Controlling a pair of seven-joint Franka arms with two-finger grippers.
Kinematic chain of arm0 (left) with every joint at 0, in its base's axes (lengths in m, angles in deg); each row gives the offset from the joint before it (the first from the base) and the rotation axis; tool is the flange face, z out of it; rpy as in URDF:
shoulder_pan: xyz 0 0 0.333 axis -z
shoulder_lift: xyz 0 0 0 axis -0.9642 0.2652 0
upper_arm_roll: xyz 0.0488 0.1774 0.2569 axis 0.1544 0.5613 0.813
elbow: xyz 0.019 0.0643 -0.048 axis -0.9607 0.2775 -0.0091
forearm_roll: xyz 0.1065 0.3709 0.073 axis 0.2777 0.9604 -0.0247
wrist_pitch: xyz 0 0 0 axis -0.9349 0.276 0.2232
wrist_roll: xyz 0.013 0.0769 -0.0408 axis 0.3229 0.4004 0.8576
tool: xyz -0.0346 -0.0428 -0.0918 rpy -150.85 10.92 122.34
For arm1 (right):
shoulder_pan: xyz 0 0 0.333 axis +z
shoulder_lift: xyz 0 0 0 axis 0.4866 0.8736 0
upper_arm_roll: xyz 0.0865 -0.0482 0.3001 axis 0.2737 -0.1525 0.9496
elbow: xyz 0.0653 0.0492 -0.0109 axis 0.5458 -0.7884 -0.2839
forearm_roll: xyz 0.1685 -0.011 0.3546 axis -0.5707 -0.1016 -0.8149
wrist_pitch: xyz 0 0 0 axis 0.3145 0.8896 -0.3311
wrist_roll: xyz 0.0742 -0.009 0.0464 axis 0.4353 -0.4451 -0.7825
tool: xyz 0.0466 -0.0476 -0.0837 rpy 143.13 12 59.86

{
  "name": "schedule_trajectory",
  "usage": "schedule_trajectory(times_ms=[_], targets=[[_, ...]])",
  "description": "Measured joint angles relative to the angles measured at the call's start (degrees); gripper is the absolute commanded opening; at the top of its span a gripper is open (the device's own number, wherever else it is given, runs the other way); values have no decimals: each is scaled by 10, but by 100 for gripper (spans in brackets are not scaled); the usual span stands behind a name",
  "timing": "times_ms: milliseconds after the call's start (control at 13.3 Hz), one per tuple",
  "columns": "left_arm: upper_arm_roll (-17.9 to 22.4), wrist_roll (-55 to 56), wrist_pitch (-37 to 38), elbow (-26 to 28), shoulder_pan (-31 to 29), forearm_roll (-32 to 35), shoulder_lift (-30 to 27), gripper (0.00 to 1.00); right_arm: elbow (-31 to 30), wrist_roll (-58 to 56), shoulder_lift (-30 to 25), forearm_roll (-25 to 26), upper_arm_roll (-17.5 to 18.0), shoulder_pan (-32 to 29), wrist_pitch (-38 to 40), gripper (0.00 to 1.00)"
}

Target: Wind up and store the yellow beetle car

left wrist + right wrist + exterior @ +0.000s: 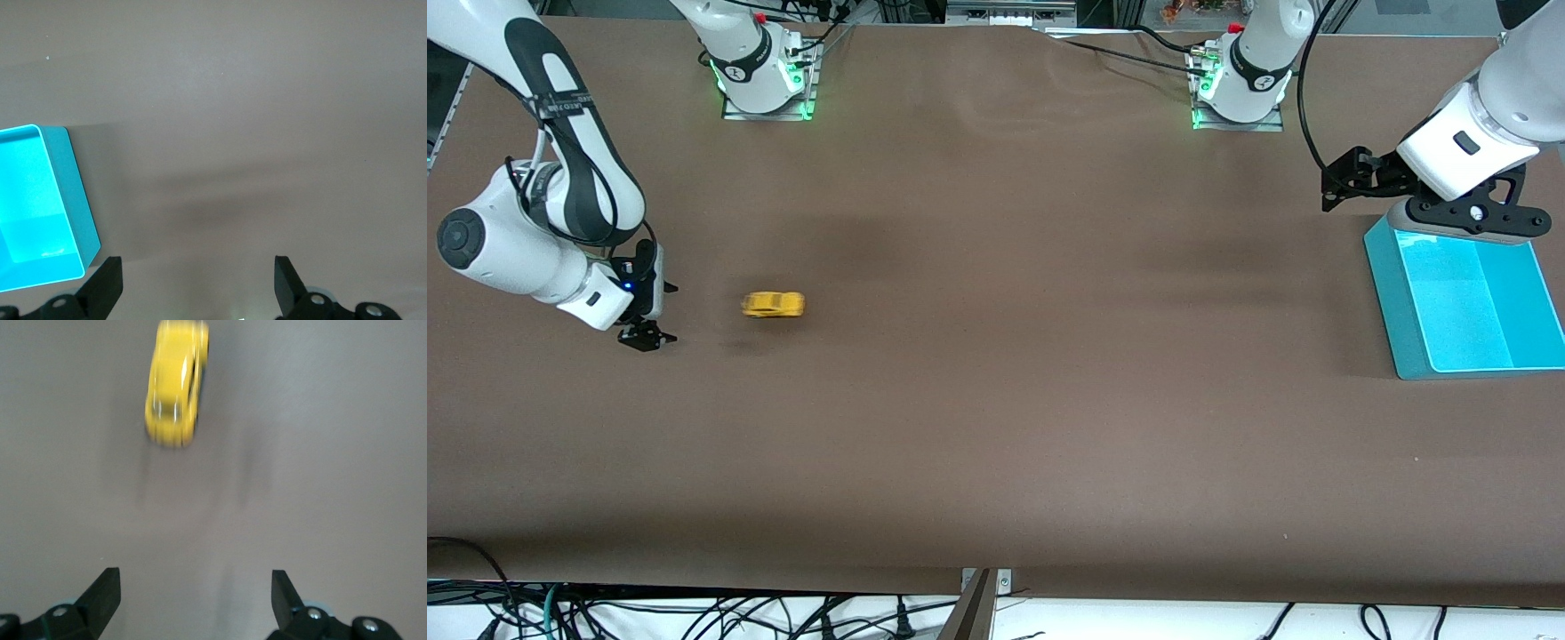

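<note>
Separating yellow beetle car (773, 304) from right hand (647, 339): bare table (996, 427).

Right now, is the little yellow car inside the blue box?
No, the yellow beetle car sits on the bare table near the right gripper, while the blue box holds nothing.

You find almost nothing to read here. On the right arm (560, 169) a black band carries small white lettering, too tiny and tilted for you to make out. Each arm base (763, 67) bears a small round emblem on its dark collar, and you cannot read it as letters. The yellow beetle car (774, 305) shows no legible mark, and the turquoise bin (1392, 302) carries no label you can see. The brown table (996, 427) is plain.
</note>
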Motion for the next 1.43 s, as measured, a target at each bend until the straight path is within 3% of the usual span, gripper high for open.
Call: schedule_trajectory(times_ms=[225,526,902,1428], targets=[[1,0,0,0,0,0,0,100,46,46,-35,0,10,3,33,100],[1,0,0,0,0,0,0,100,56,169,-130,0,12,25,80,100],[1,0,0,0,0,0,0,100,55,447,-205,0,10,38,155,100],[0,0,0,0,0,0,0,100,56,818,-242,0,-17,78,230,100]])
